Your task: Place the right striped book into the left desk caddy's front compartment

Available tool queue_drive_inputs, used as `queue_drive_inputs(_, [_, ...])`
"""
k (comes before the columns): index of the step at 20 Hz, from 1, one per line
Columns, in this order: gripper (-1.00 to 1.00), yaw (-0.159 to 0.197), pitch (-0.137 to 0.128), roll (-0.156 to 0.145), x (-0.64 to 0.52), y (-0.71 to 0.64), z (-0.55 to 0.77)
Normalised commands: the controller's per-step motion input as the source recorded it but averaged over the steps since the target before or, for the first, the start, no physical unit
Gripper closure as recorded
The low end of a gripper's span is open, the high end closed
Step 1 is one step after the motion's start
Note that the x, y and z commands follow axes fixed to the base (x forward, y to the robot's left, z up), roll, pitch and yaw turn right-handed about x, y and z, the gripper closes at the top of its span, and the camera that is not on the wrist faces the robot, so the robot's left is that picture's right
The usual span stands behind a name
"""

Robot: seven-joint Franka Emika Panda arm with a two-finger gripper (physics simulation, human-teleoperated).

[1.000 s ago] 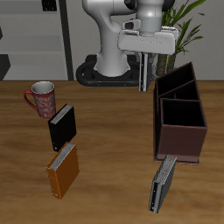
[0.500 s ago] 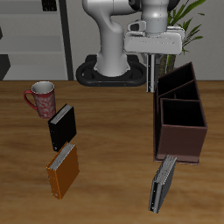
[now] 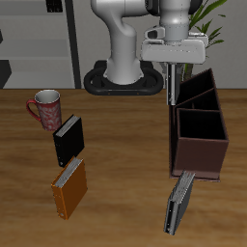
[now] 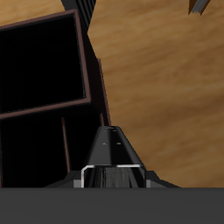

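Observation:
My gripper (image 3: 173, 66) is shut on a thin dark book (image 3: 172, 89) that hangs straight down from it, seen edge-on, so its cover stripes do not show. It hangs in the air beside the back compartment of the dark brown desk caddy (image 3: 201, 150), above the table and outside the caddy's wall. In the wrist view the book's dark edge (image 4: 114, 150) shows between my fingers, next to the caddy's wall (image 4: 94, 79), with both open compartments dark and empty-looking.
A black book (image 3: 68, 141) and an orange-brown book (image 3: 69, 187) lie near a red mug (image 3: 44, 107). A thin dark grey book (image 3: 177, 203) leans at the caddy's front. The robot base (image 3: 125, 68) and a plant (image 3: 207, 24) stand at the back.
My gripper has carried the book sideways toward the caddy; it now hangs close to the back compartment's wall. Nothing else has moved.

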Motion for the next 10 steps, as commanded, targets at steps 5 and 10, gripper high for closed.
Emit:
queue_drive_inputs(5, [1.00, 0.003, 0.013, 0.003, 0.07, 0.12, -0.04])
queue_drive_inputs(10, [1.00, 0.012, 0.011, 0.035, 0.06, 0.20, -0.03])
